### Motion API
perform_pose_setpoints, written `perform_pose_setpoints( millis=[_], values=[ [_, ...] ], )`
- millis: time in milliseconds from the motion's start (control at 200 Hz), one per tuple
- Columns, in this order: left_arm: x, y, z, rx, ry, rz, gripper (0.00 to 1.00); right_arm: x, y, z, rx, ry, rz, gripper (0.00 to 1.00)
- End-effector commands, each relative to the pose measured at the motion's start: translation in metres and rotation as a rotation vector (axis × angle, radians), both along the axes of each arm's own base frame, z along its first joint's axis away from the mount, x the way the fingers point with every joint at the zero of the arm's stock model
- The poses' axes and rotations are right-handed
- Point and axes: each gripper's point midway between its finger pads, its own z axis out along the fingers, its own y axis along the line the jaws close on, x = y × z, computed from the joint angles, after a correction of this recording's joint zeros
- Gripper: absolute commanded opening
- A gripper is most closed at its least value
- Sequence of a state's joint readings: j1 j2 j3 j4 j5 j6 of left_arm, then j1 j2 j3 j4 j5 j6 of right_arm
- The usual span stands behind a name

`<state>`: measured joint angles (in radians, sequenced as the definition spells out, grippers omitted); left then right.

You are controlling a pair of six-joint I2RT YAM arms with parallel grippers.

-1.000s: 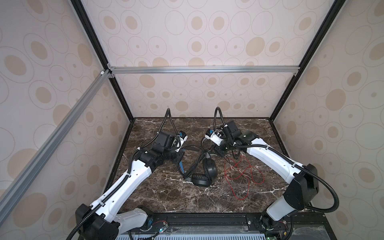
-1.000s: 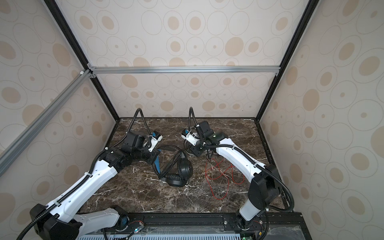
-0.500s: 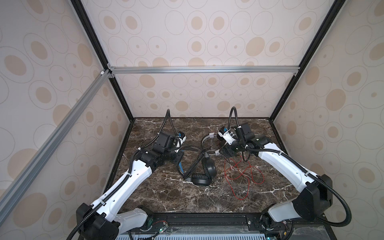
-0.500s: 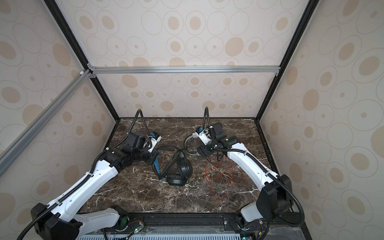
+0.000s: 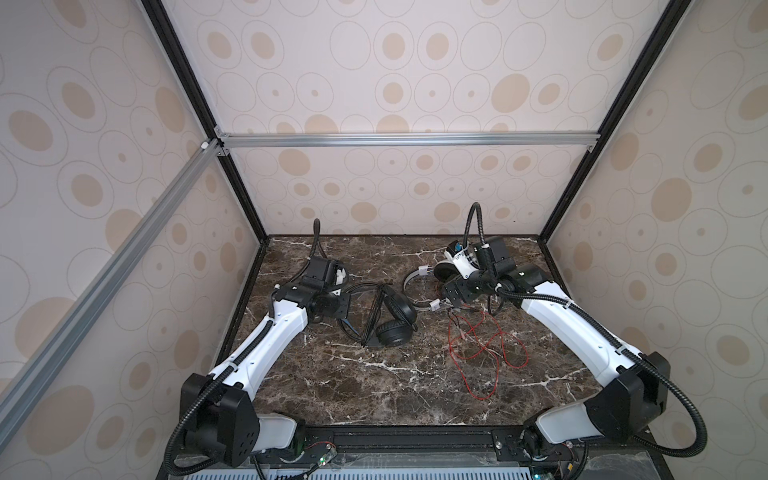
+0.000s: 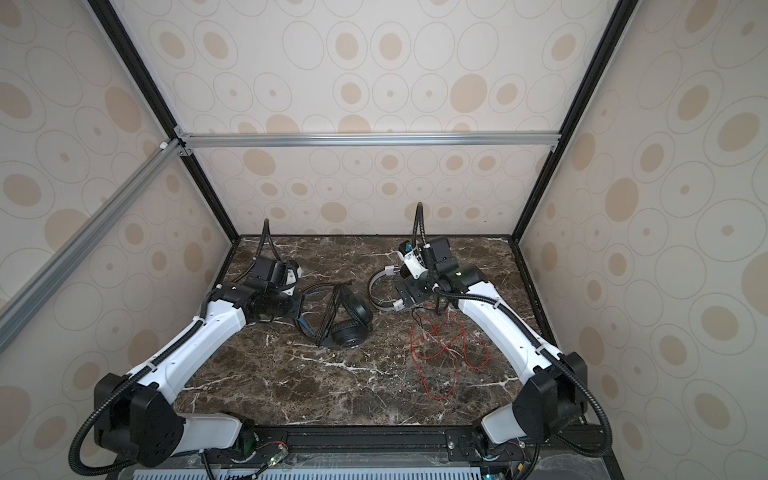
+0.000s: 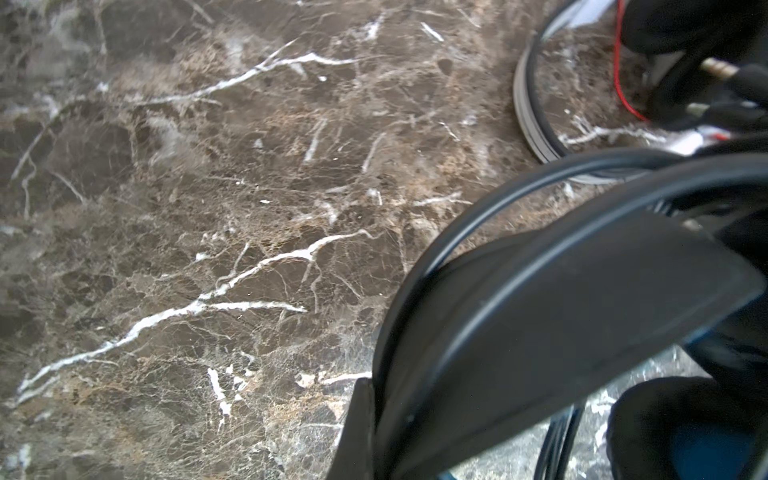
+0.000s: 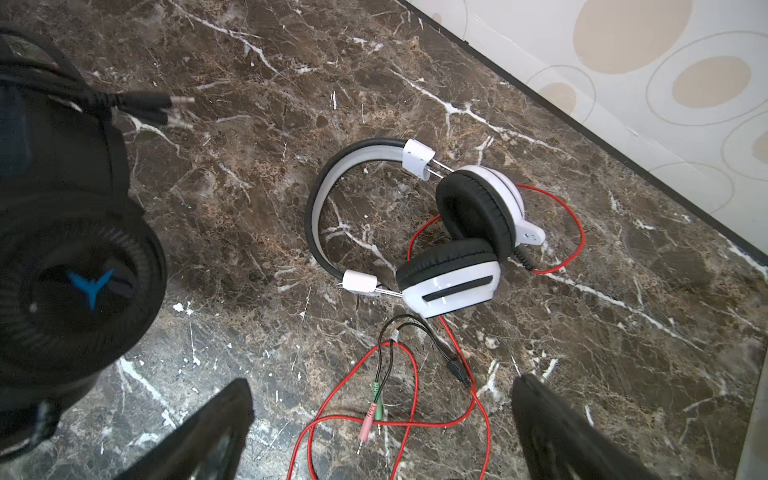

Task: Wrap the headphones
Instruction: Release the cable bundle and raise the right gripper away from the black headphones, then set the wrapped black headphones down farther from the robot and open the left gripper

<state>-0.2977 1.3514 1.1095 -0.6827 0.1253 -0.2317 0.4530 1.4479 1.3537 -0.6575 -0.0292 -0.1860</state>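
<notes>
Lying beyond wide right jaws, white headset (image 8: 453, 286)

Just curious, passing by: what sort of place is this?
Likely a robot test booth: a white left arm and right arm mounted at the front, a marble-look tabletop, and patterned panels on a metal frame around it.

Black headset (image 5: 392, 332), white headset (image 8: 453, 286), red cord (image 8: 582, 235), marbled table (image 8: 249, 208)

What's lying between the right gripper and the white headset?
In the right wrist view, loops of the red cord and its pink and green plugs lie between the open right gripper and the white headset.
</notes>
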Motion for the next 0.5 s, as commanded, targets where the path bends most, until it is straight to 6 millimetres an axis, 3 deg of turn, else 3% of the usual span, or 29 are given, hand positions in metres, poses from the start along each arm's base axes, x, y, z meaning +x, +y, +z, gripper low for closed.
perform_pose_setpoints(
  millis=[0,490],
  values=[
    [0.033,-0.009,0.025,-0.134,-0.070,0.051,0.00,-0.006,-0.003,0.012,0.032,-0.003,-0.028,1.00],
    [0.117,0.042,0.007,-0.245,-0.068,0.219,0.00,-0.025,0.002,0.021,0.173,0.030,-0.068,1.00]
  ],
)
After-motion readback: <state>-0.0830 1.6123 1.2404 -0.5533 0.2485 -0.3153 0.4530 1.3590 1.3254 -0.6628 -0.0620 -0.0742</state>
